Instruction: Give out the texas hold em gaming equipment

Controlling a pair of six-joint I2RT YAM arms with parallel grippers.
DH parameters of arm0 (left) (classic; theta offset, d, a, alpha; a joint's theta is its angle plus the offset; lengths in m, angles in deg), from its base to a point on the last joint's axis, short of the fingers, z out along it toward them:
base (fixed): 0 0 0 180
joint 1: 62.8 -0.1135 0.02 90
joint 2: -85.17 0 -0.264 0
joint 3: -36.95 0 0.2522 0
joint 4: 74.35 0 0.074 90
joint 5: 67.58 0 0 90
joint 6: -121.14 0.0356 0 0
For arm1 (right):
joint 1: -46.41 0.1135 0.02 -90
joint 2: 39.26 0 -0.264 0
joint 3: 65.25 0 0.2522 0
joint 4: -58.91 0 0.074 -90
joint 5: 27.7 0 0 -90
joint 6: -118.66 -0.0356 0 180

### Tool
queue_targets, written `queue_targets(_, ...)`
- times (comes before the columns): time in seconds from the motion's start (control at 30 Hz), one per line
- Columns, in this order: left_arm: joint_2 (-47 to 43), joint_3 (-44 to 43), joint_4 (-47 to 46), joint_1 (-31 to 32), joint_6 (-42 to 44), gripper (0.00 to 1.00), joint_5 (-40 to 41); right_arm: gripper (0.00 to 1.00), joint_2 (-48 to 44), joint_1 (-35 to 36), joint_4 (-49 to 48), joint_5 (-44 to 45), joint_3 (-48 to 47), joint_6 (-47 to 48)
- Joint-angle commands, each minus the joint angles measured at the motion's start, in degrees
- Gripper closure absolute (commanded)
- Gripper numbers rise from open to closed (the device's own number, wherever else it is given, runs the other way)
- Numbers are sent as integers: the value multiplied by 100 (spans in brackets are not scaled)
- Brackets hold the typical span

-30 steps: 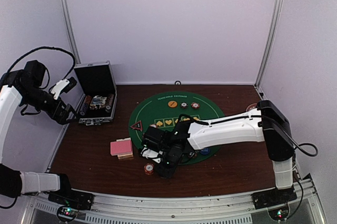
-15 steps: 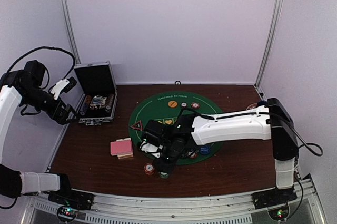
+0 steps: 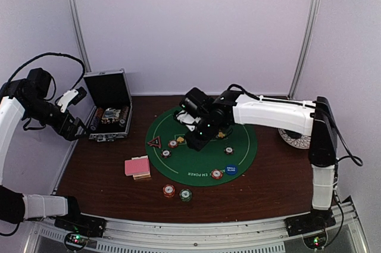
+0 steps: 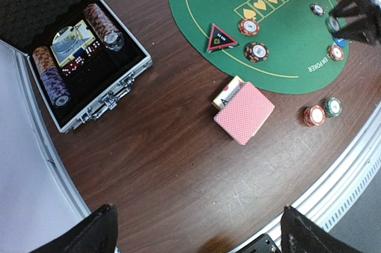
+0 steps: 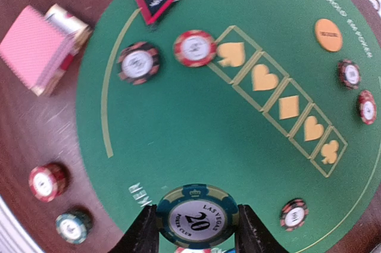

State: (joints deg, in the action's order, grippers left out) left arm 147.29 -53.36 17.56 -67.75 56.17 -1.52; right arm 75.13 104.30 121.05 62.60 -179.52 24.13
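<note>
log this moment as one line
right gripper: shut on green chip, over green mat | left gripper: open, empty, raised beside case

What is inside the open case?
In the case: two chip stacks lying sideways, a card deck between them, and what look like red dice. Anything beneath them is covered.

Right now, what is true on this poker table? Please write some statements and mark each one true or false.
The right hand holds a green 20 chip. True.
The pink-backed card deck lies on the green mat. False: the deck lies on the wooden table, off the mat.
The black case is closed. False: it stands open.
The red triangle lies on the mat. True.
The left hand grips a card. False: it is open and empty.
</note>
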Motion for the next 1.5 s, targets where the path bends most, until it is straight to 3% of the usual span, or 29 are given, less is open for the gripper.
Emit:
queue_targets(0.0,-21,-90,-10,-32,69,3,-11,88,583,-690,-7,623,-565,143)
queue_targets(0.2,-25,-88,-2,-35,71,2,-33,88,1845,-1419,110,884,-1899,240)
queue_targets(0.37,7,-62,-27,-32,63,2,-30,88,2918,-1682,414,895,-3371,254)
queue_targets(0.5,-6,-16,-40,-32,63,2,25,88,3360,-1825,334,798,-3918,188)
queue_targets(0.83,-7,48,-64,-32,69,2,41,78,3675,-1905,131,309,-3960,125)
queue_targets(1.0,6,152,-188,-37,43,3,53,48,3664,-1906,213,295,-3959,53)
queue_targets(1.1,26,278,-357,-37,-66,2,43,40,3496,-1904,233,339,-3947,29)
queue_targets(1.3,88,432,-687,-32,-350,2,170,36,2592,-1789,27,144,-3385,-81)
queue_targets(1.47,49,461,-743,-32,-427,2,113,35,1344,-1357,-373,50,-1933,-163)
